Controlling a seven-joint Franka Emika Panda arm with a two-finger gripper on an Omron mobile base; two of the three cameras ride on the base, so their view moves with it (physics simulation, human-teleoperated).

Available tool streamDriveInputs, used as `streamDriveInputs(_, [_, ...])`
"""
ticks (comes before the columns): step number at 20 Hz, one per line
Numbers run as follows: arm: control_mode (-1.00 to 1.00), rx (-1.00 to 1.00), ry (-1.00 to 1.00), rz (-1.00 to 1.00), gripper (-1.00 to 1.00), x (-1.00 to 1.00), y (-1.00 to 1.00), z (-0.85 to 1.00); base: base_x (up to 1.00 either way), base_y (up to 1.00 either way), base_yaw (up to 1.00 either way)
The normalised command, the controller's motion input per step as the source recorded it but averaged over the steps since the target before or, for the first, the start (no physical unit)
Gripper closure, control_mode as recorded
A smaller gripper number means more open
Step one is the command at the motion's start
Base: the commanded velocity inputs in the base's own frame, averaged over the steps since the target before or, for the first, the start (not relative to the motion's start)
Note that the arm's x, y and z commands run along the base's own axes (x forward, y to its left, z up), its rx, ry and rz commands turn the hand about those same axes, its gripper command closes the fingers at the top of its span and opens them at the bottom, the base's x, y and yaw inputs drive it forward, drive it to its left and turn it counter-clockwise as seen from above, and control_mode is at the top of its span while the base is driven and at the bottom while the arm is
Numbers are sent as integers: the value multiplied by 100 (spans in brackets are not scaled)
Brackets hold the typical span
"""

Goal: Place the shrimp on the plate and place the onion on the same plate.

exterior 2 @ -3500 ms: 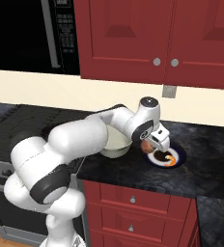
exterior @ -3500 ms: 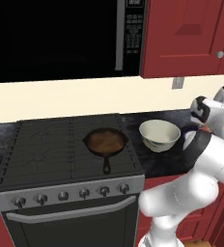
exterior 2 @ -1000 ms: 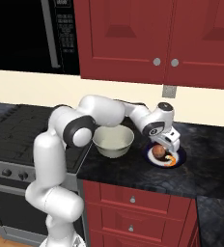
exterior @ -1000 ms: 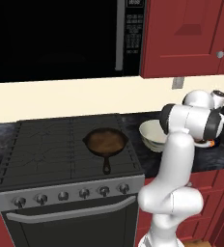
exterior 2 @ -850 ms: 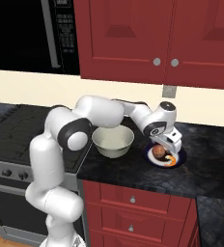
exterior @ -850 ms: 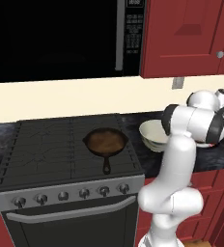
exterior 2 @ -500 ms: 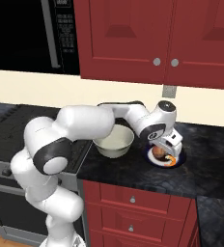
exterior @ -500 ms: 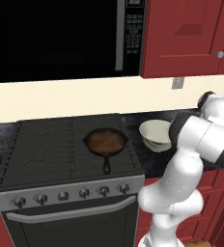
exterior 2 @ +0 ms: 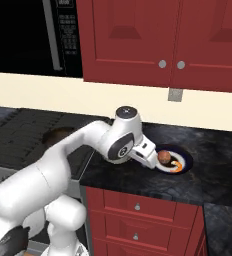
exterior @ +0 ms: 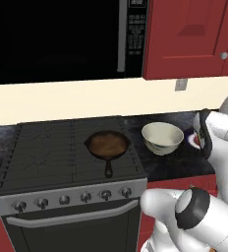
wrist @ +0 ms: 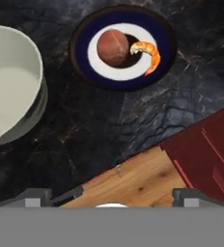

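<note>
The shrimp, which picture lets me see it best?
The hand view: the shrimp shows whole and large from above, curled beside the onion on the plate. The right base view shows it as a tiny orange bit. In the left base view I cannot make it out.

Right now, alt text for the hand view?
A blue-rimmed plate on the dark counter holds the onion and the shrimp side by side. A white bowl sits to its left in frame; the open gripper is clear of everything.
</note>
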Motion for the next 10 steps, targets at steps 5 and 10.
streamDriveInputs(5, [-100, -3, 5, 1, -100, -11, 98, 0, 0, 0, 0])
streamDriveInputs(10, [-100, 0, 0, 0, -100, 19, 75, -16, 0, 0, 0])
